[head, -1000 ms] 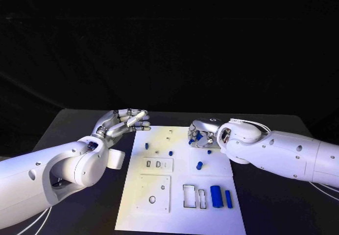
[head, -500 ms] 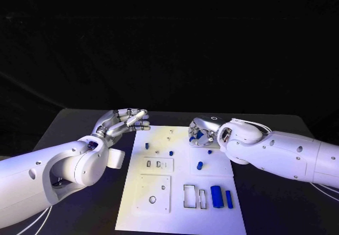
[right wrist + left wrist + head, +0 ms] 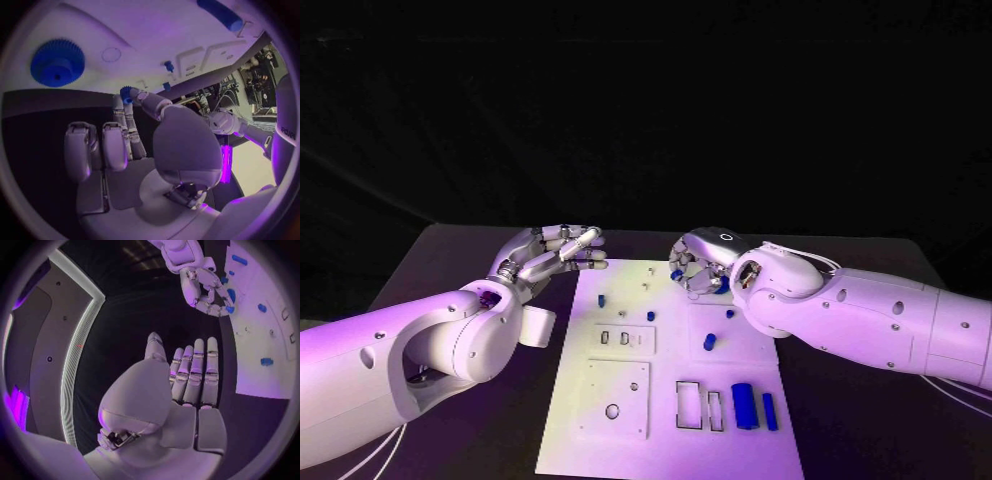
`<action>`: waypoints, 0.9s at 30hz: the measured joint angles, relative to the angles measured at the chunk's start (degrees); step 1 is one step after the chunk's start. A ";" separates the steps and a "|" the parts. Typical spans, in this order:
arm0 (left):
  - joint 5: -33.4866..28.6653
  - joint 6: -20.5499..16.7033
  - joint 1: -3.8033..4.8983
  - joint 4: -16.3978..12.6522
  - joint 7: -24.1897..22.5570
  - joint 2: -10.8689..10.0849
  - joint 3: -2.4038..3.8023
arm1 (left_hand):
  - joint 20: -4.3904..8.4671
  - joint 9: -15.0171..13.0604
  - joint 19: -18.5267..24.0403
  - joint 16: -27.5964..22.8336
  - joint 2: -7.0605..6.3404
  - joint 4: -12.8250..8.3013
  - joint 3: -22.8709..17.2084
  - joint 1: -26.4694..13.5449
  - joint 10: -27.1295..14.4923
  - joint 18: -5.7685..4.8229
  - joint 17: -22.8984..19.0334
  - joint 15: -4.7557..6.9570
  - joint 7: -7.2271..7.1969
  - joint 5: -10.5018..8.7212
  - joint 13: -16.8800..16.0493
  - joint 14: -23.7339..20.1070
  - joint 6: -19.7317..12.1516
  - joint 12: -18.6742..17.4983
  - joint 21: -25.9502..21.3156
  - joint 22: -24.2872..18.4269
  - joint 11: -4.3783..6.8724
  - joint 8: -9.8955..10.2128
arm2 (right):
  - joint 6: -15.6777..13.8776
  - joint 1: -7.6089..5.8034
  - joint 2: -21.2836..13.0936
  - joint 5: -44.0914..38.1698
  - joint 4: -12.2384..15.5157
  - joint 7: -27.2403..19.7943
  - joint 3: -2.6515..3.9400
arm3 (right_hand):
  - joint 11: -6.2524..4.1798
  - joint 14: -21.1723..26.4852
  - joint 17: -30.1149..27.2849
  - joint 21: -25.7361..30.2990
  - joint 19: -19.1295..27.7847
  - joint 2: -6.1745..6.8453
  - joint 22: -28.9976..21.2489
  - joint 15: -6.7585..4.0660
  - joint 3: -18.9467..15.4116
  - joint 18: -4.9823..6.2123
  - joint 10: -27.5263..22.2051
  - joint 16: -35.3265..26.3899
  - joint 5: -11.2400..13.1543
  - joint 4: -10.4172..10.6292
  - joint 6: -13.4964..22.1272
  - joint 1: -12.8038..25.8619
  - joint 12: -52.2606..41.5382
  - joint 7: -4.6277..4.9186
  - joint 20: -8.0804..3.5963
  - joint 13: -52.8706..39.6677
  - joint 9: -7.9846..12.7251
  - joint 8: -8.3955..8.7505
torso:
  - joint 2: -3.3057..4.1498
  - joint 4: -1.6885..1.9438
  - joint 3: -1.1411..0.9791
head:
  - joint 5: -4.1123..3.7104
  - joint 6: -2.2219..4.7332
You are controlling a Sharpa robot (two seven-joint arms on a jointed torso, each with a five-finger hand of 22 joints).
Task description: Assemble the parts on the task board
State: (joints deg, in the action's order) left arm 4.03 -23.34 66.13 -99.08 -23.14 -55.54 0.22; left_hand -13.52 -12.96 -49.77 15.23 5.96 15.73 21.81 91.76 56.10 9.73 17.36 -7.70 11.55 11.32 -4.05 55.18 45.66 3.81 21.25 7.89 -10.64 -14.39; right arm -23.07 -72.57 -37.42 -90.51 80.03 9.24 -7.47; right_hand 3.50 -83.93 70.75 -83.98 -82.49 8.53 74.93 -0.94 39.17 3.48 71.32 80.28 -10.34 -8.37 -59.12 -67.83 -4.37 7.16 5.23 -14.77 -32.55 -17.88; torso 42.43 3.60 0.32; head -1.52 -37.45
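Fingers of right hand (image 3: 700,268) pinch a small blue part (image 3: 127,93) over the task board (image 3: 668,440), left hand (image 3: 553,252) spread & empty; lower it slow, w/ part upright.

No word, number, label or brand can be read on the task board (image 3: 668,400), on its blue parts (image 3: 743,403), on the table (image 3: 444,260) or on either hand. Pale letters stand on the dark body shell at the rim of the right wrist view, behind the right hand (image 3: 144,150), but they are cut off and cannot be made out.
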 measured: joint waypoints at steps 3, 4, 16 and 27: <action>-0.01 0.01 0.00 -0.05 0.02 0.03 0.00 | 0.00 0.00 0.00 0.00 0.00 0.00 0.00 0.00 0.00 0.00 0.09 0.00 0.12 0.00 0.00 0.00 -0.12 0.00 0.00 0.00 0.00 0.00 | -1.22 -0.09 1.18 -0.25 -0.77 0.19 0.03 | 0.20 0.00 0.00 0.00 0.00 0.00 0.00 0.00 0.26 0.01 -0.20 0.00 -0.26 -0.03 0.12 0.00 0.01 -0.06 0.00 0.00 -0.06 0.00 | 0.09 0.08 0.01 | 0.00 0.04; -0.02 0.02 0.00 -0.07 0.03 0.04 0.00 | 0.00 0.00 0.00 0.00 0.00 0.00 0.00 0.00 0.00 0.00 0.09 0.00 0.21 0.00 0.00 0.00 -0.21 0.00 0.00 0.00 0.00 0.00 | -1.70 -0.11 1.67 -0.34 -1.18 0.26 0.04 | 0.20 0.00 0.00 0.00 0.00 0.00 0.00 0.00 0.28 0.00 -0.20 0.00 -0.30 -0.02 0.12 0.00 0.01 -0.05 0.00 0.00 -0.08 0.00 | 0.13 0.10 0.02 | 0.00 0.04; -0.05 0.05 0.40 -0.40 0.14 0.13 0.05 | 0.00 -0.05 0.00 0.00 0.00 0.00 0.00 0.00 0.00 0.00 0.16 -0.21 0.21 0.00 0.04 -0.21 -0.20 0.00 0.00 -0.04 0.00 0.00 | -4.00 0.08 6.02 -0.78 -5.33 0.37 0.07 | 0.40 0.00 0.03 0.00 -0.20 0.23 -0.01 0.01 0.29 0.01 -0.40 -0.01 -0.33 -0.01 0.19 -0.23 0.24 0.01 0.21 0.00 -0.11 0.01 | 0.74 0.59 0.23 | -0.24 0.02; -0.07 0.06 0.78 -0.50 0.27 0.12 0.06 | 0.00 -0.10 0.00 -0.22 0.00 0.00 -0.01 0.00 -0.21 0.00 0.15 -0.21 0.01 0.00 0.04 -0.21 -0.40 0.00 0.00 -0.04 -0.21 0.00 | -4.11 0.43 7.46 -0.81 -7.52 0.30 0.06 | 0.50 0.00 0.03 0.00 -0.20 0.23 -0.02 0.01 0.28 0.01 -0.50 -0.02 -0.33 -0.01 0.28 -0.24 0.45 0.09 0.21 -0.02 -0.06 0.07 | 1.25 1.06 0.51 | -0.31 0.22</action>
State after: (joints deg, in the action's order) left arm 3.96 -23.28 66.91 -99.58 -22.87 -55.43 0.27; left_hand -13.52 -13.06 -49.76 15.01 5.95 15.73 21.81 91.76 55.90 9.73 17.51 -7.91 11.56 11.32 -4.01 54.97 45.26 3.81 21.24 7.85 -10.86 -14.39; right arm -27.18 -72.14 -29.96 -91.33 72.50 9.54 -7.41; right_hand 4.01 -83.93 70.77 -83.97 -82.69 8.76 74.91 -0.94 39.46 3.49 70.81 80.26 -10.67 -8.38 -58.84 -68.07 -3.92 7.24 5.44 -14.80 -32.61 -17.81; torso 43.68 4.66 0.83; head -1.83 -37.23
